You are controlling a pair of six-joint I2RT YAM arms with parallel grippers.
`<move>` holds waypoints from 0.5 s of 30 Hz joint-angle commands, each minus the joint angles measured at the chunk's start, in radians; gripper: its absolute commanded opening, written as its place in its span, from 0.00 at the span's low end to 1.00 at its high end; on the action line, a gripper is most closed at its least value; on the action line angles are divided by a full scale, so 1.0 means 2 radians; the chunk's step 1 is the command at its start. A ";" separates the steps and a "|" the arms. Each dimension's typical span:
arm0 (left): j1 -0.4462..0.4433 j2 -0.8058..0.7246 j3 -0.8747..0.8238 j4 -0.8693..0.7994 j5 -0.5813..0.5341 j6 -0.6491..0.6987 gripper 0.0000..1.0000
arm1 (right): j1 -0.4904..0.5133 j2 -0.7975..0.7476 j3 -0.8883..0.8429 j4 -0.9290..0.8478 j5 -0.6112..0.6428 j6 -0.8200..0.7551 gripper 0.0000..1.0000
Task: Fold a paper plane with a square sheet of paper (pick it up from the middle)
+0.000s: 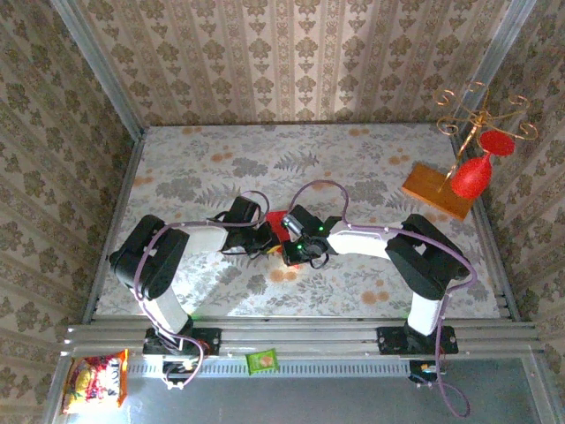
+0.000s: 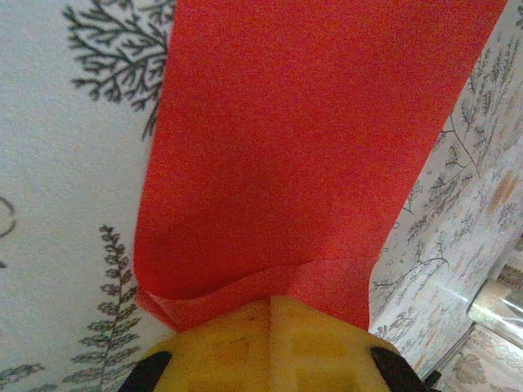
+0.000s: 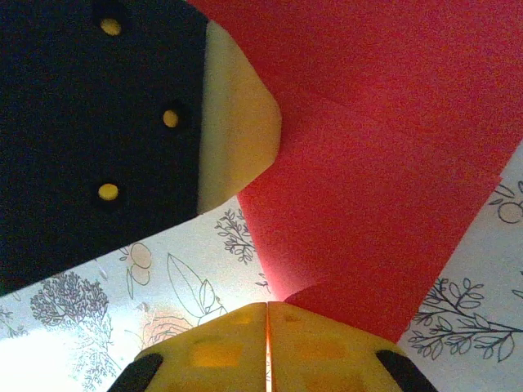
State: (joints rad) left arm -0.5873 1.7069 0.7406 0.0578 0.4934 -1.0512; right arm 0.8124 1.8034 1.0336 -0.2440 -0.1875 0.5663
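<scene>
The square sheet of paper is bright red and hangs between my two grippers over the middle of the table. In the left wrist view the paper spreads away from my left gripper, whose yellow fingers are shut on its creased near edge. My right gripper is shut too, pinching a curled edge of the paper, with red showing through the seam. The left gripper's finger holds the sheet just across from it. From above, the left gripper and right gripper almost touch.
An orange-brown wooden board lies at the right back, with a red goblet ornament hanging from a gold wire stand. Snack packets lie below the arm rail. Patterned walls close in the table.
</scene>
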 commanded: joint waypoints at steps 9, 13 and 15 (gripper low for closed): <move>0.004 0.024 -0.005 -0.036 -0.027 0.011 0.04 | -0.003 0.018 0.000 -0.020 0.006 -0.016 0.12; 0.005 0.025 -0.006 -0.036 -0.028 0.012 0.04 | -0.004 0.019 -0.003 -0.020 0.002 -0.017 0.12; 0.005 0.025 -0.006 -0.037 -0.028 0.012 0.04 | -0.004 0.019 -0.005 -0.021 0.002 -0.017 0.12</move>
State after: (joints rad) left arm -0.5873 1.7069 0.7406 0.0578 0.4934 -1.0508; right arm 0.8112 1.8217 1.0336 -0.2440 -0.1883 0.5491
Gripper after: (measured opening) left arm 0.050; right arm 0.121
